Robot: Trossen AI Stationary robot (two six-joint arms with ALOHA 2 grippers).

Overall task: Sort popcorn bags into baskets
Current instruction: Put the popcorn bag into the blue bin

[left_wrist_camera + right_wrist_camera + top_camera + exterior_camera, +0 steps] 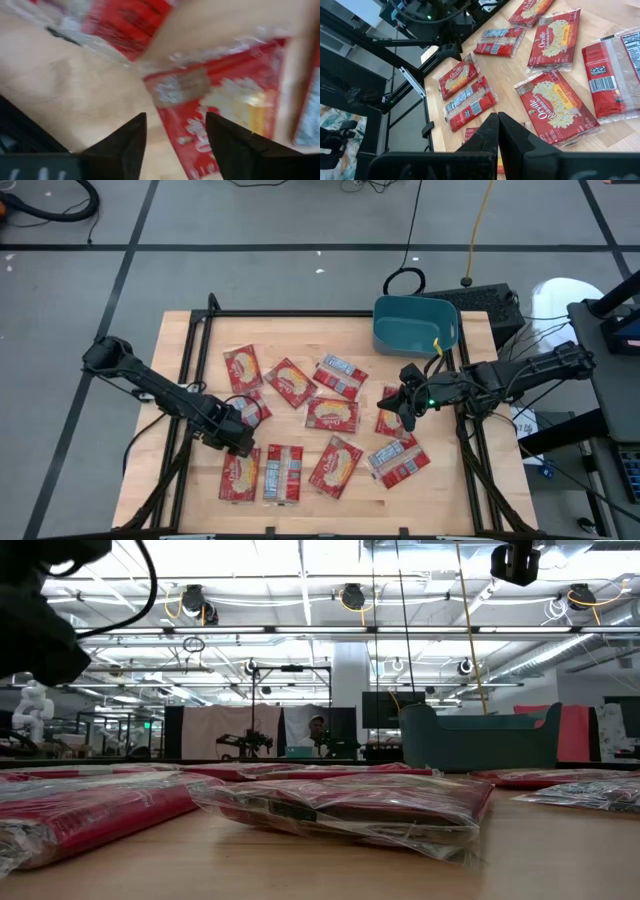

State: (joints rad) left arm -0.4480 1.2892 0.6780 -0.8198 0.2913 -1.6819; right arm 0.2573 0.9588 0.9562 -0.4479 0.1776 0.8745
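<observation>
Popcorn bags [332, 413] scattered flat over wooden table [180, 340], about ten red packets, some face up with yellow-cream picture, others showing white label panels. Teal-blue basket [415, 325] at far edge of table toward right side, no packet visible inside from above.

Left gripper [238, 442] low over near-left part of table, just beside upper corner of near-left packet [239, 475]. Fingers [125, 145] parted in left wrist view, with clear gap between them, nothing clamped; red packet with yellow picture [225, 110] and bare wood seen through gap. Contact with packet cannot be told through blur.

Right gripper [408, 402] at right of table, in front of basket, above packet at right edge of scatter [392, 412]. Fingers [485, 137] pressed together in right wrist view, no packet between them; several packets [555, 102] spread on wood beyond fingertips.

Low view: nearest packets [350, 805] lying flat in clear wrap, basket [478, 738] upright behind them, person far off in room beyond.
</observation>
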